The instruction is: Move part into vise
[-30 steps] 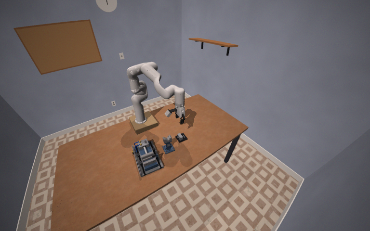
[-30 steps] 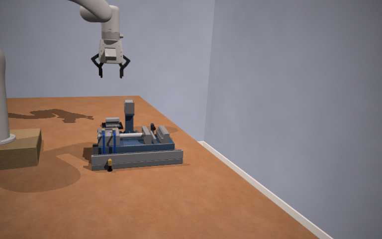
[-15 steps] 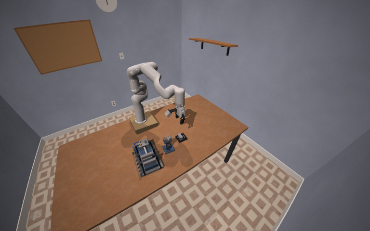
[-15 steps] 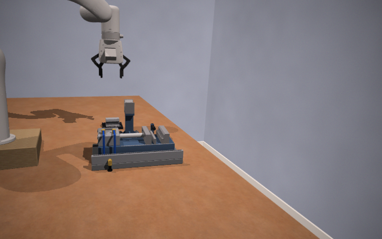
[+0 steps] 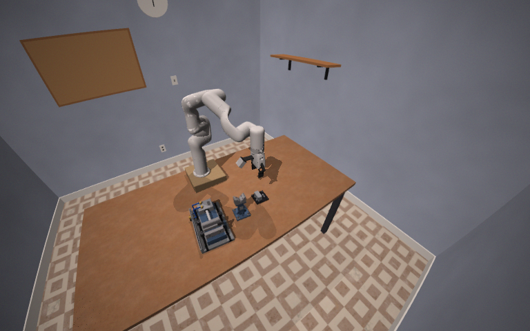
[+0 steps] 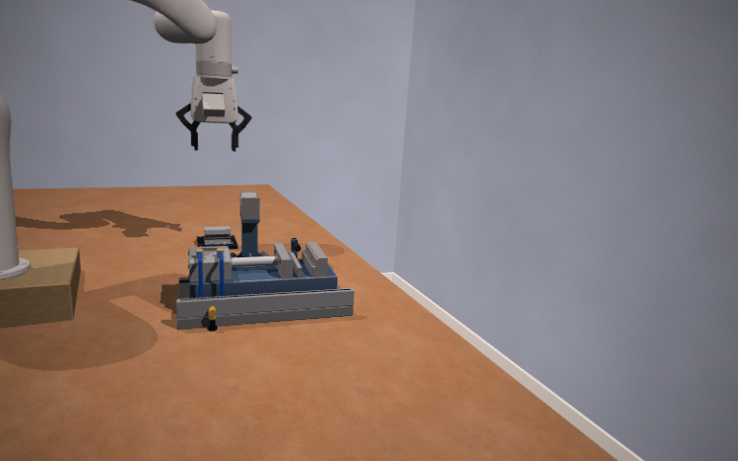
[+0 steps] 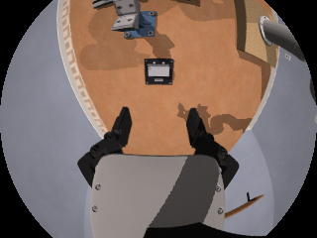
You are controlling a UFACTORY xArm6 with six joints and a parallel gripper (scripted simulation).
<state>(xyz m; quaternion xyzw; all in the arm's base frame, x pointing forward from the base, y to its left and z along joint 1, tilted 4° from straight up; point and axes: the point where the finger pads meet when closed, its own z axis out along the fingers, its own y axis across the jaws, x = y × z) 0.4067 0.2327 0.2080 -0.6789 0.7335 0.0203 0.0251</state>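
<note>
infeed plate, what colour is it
Black, under the grey part; the infeed plate shows best in the wrist view.

Ext view cuts off my arm (image 6: pixel 179 18) at top; V-block (image 6: pixel 249 223) stands just right of infeed plate (image 6: pixel 217 240); block's slot too small to tell.

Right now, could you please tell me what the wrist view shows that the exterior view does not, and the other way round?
Only the wrist view looks straight down on the block, showing its pale top framed by the dark plate, with the open gripper short of it. Only the exterior view shows how high the gripper hangs above the table, and the vise from the side, with its rod and open jaws. Both show the V-block, the vise and the empty fingers.
</note>
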